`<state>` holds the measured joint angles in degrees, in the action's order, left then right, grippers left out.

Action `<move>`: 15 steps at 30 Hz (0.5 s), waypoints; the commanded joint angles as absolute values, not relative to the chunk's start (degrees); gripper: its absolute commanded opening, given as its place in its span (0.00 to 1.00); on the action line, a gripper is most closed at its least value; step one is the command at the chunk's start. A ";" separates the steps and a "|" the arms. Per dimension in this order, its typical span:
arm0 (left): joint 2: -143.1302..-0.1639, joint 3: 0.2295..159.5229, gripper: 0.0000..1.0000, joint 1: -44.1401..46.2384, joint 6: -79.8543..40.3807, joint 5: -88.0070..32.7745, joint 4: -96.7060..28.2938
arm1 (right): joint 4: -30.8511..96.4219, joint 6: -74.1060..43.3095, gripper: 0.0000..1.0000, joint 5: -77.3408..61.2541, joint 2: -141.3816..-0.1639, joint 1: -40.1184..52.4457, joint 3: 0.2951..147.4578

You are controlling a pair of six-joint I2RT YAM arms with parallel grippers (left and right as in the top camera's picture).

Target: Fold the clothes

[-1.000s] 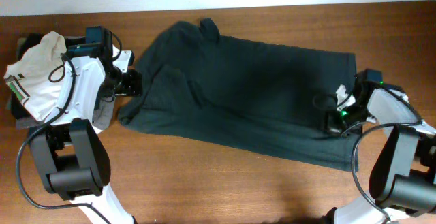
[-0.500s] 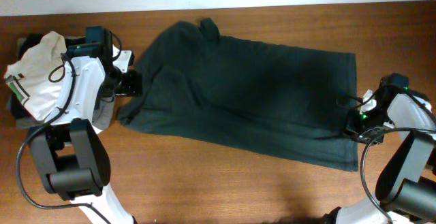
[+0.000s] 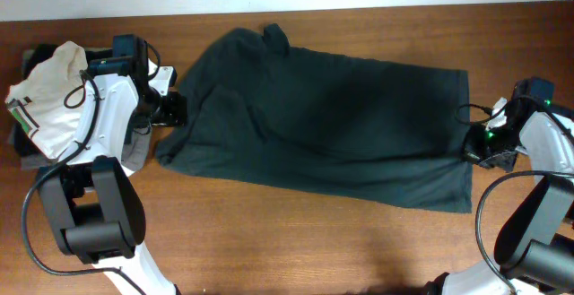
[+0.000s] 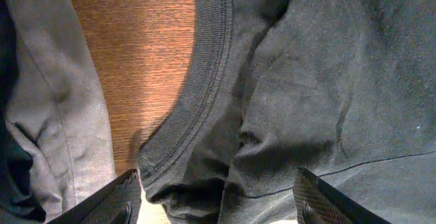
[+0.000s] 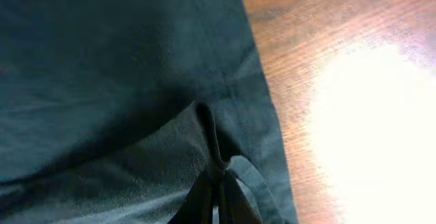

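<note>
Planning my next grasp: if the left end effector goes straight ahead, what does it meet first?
Probably the ribbed edge of the dark shirt, bunched just ahead of the open left end effector; depth unclear.

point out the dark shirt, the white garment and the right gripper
dark shirt (image 3: 332, 120): overhead view, middle of its body
white garment (image 3: 45, 91): overhead view, its bunched top
right gripper (image 3: 472, 148): overhead view, between its fingertips
</note>
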<state>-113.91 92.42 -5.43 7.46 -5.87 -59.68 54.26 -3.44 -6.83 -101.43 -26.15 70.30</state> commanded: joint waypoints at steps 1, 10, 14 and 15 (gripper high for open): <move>-113.45 93.17 0.72 -5.80 7.31 -6.90 -59.61 | 57.69 -5.02 0.32 1.43 -100.22 -26.00 71.16; -113.60 93.10 0.84 1.83 23.86 -29.04 -53.36 | 52.27 0.60 0.47 -12.71 -103.61 -29.23 70.67; -121.01 93.06 0.91 11.07 23.90 -17.10 -46.68 | 54.11 0.62 0.47 -14.61 -103.59 -29.23 70.67; -122.67 93.06 0.89 11.38 23.86 -17.08 -46.70 | 54.24 0.62 0.46 -14.63 -103.59 -29.23 70.67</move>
